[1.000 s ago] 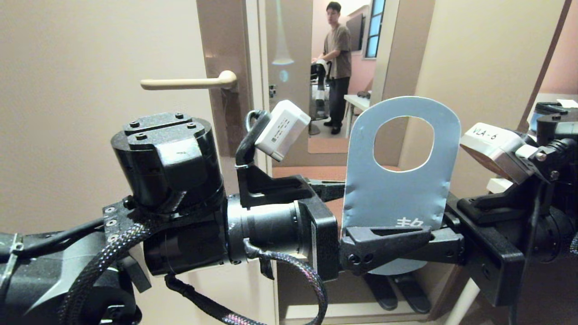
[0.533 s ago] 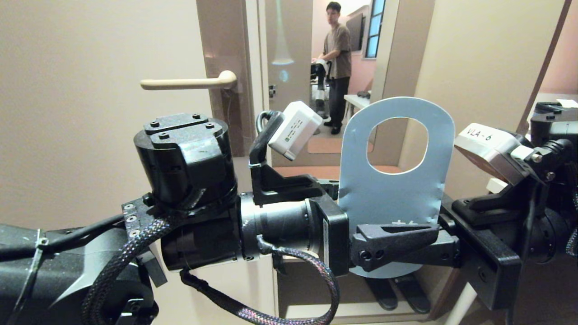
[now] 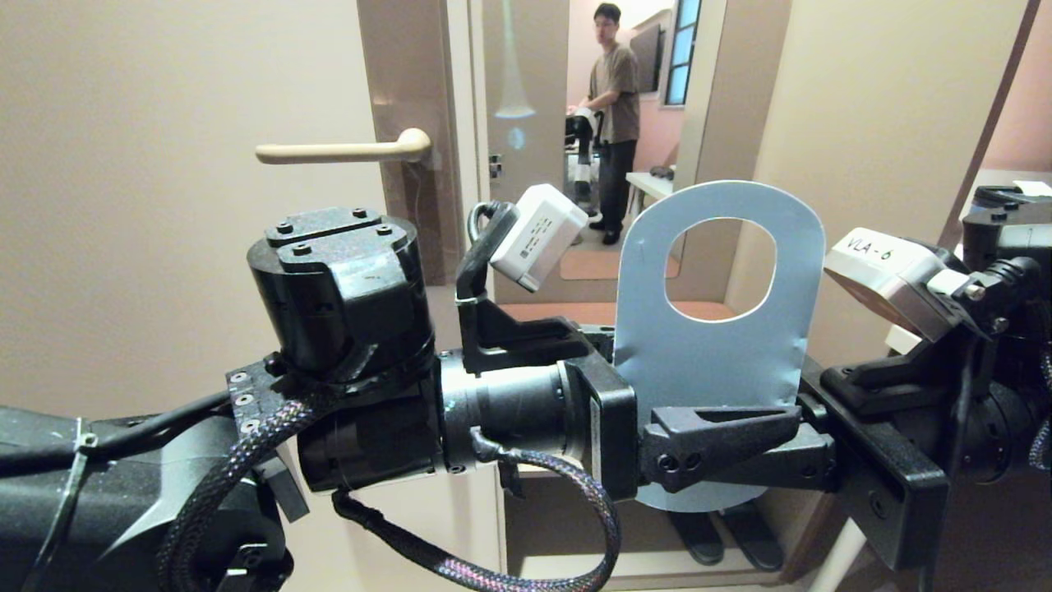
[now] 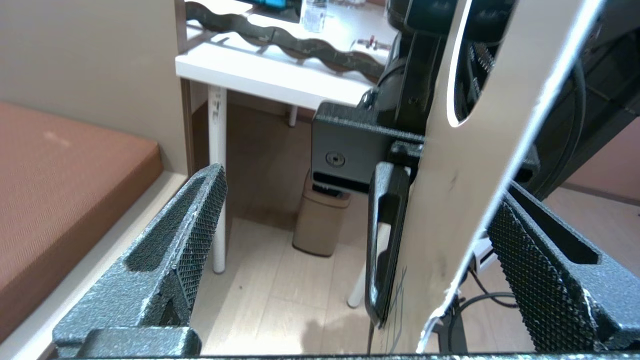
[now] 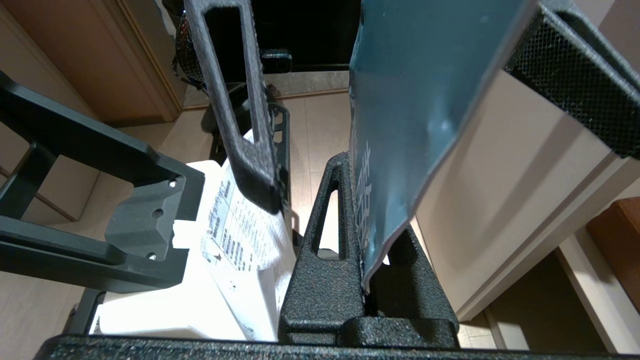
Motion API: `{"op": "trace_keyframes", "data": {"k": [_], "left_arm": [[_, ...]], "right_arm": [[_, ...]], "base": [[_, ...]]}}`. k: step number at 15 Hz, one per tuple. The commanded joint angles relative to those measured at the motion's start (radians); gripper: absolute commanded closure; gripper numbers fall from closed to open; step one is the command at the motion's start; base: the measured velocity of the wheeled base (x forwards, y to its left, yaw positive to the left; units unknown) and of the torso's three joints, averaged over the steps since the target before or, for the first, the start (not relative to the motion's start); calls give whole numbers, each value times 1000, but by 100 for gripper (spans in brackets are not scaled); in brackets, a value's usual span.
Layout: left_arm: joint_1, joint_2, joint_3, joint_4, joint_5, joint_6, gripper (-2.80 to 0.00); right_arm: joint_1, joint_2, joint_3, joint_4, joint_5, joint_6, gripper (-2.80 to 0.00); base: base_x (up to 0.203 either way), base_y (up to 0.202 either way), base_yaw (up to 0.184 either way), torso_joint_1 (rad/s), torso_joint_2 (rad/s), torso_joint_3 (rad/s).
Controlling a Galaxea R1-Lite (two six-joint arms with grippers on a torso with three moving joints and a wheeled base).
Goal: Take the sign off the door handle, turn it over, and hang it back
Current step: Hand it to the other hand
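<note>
On the far left, the door handle point(image 3: 341, 150) juts level from its brown metal plate point(image 3: 408, 131) on the cream door point(image 3: 164, 247), with nothing hanging on it. Below and to its right, the left hand point(image 3: 715, 436) reaches across with its fingers point(image 4: 175, 255) spread wide, one on each side of the sign's lower part and neither pressing it. The sign point(image 3: 715, 345) stands upright between the two arms, well apart from the handle, blue face toward the head camera and its big hole at the top. The right hand point(image 5: 367, 295) comes in from the right and is clamped tight on the sign's right edge, low down. In the room beyond the doorway stands a person point(image 3: 612, 123).
</note>
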Motion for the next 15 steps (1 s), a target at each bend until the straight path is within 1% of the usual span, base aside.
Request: {"op": "trace_keyframes", "data": {"k": [1,7,10,15], "left_arm": [[0,6,2,-16,-3,-3,0],[0,6,1,-25,-1,-6,0],[0,3,1,-26,-1,-26,0],[0,1,1,-26,-1,-26,0]], "right_arm": [[1,-2,1,-2,5,-1,0],[0,-2,4,-2,4,1,0],[0,-2,1,-2,4,2,0],[1,-1,-1,-1,4,2,0]], "base": [[0,0,0,0,0,0],[0,0,0,0,0,0],[0,0,0,0,0,0],[0,0,0,0,0,0]]}}
